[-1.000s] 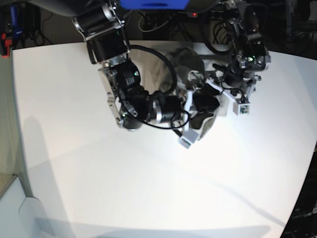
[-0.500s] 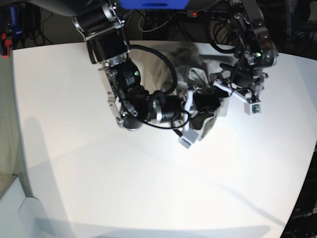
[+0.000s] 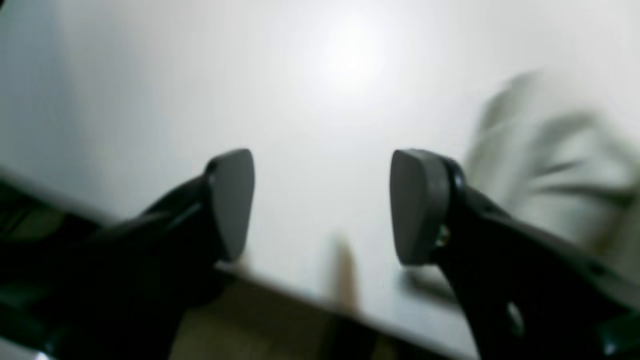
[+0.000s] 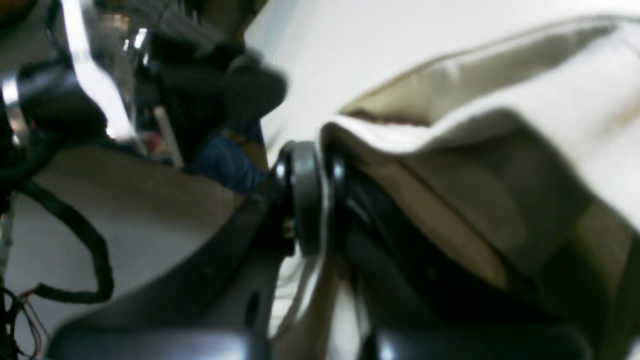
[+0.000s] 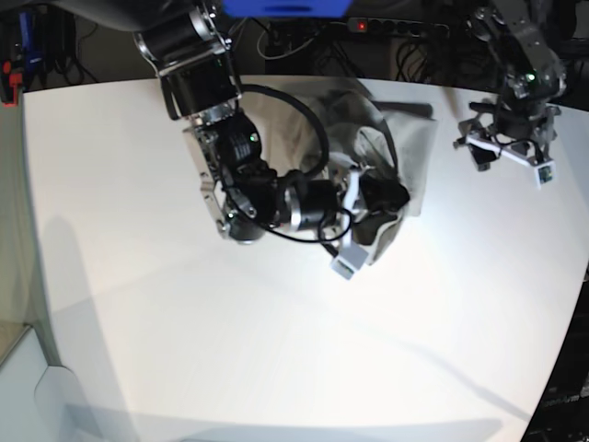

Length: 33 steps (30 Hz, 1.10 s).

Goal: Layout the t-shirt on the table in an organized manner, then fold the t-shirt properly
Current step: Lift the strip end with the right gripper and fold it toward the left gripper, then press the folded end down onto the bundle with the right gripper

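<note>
While bunched in a wrinkled heap, the t-shirt [image 5: 405,170] sits on the table [image 5: 276,350] toward its far edge, nowhere near laid out. Folds stacked, no sleeve or hem readable from the base view.

Right gripper [image 4: 325,200] pressed together on a fold of that fabric, cloth pinched between the pads and draping off to the side of the jaws in the right wrist view. In the base view, buried in the heap's near edge.

Left gripper [image 3: 322,205] spread, nothing between the pads [image 3: 232,200]; only bare tabletop beyond, with the heap blurred off to one side. In the base view, well apart from the shirt, out toward the table's side edge.

Step in hand, judged: opening the heap out for layout. To do it well:
- keep the right pinch firm, lift just enough to let layers fall free
- bring the empty left gripper back to the heap, take a single layer at an edge or shoulder, not a clump
- pull the two grips apart slowly, low over the table, toward the open near area
- avoid dragging cloth off the far edge

Containers: none in view, nothing to report there.
</note>
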Motion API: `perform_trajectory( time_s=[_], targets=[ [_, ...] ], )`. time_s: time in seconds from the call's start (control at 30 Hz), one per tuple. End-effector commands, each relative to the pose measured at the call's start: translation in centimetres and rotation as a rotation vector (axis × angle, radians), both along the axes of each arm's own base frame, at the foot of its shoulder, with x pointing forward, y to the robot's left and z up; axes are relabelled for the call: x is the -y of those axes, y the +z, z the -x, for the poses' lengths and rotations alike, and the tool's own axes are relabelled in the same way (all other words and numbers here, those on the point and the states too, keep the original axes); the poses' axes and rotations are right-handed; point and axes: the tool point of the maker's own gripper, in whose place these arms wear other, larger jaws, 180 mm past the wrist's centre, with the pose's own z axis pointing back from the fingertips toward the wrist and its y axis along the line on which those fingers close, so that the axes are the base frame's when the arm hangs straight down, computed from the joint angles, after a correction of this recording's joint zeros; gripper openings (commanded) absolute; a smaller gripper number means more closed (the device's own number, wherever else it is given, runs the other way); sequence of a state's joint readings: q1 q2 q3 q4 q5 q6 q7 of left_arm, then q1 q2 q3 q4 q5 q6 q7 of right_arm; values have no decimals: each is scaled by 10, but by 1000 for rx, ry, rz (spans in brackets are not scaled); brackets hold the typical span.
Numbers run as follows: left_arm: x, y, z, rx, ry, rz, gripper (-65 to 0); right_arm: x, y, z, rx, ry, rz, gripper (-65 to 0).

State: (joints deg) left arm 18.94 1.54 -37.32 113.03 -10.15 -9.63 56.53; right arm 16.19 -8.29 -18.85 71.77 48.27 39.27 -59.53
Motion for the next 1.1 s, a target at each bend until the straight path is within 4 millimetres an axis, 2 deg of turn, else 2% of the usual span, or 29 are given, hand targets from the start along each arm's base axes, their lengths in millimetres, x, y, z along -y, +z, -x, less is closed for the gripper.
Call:
perform_trajectory(
  time_s=[0.0, 0.1, 0.23, 0.47, 0.53, 0.67, 0.73, 0.93, 1.0, 1.07],
  targets=[
    [-11, 12, -2, 35, 10, -36, -234, -8, 25, -10, 50, -7, -74, -650],
    [-33, 11, 18, 8, 61, -70, -234, -8, 27, -11, 55, -12, -80, -650],
    [-55, 15, 33, 1, 129, -99, -234, -8, 27, -11, 55, -12, -80, -650],
    [-64, 18, 39, -1, 157, -110, -234, -9, 26, -11, 54, -8, -75, -640],
    [-64, 18, 38, 3, 156, -109, -234, -9, 25, -9, 54, -1, -68, -588],
    [-63, 18, 37, 6, 155, -107, -234, -19, 28, 2, 70, 50, -62, -387],
    [-63, 18, 37, 6, 155, -107, -234, -24, 32, 7, 92, 73, -63, -321],
    [-65, 18, 39, 2, 161, -111, -234, -36, 80, 24, 258, 134, -118, -329],
    [-66, 18, 40, 0, 162, -112, -234, -29, 83, 18, 276, 113, -116, -334],
    [-66, 18, 40, 1, 163, -114, -234, -12, 76, 5, 272, 69, -92, -335]
  ],
)
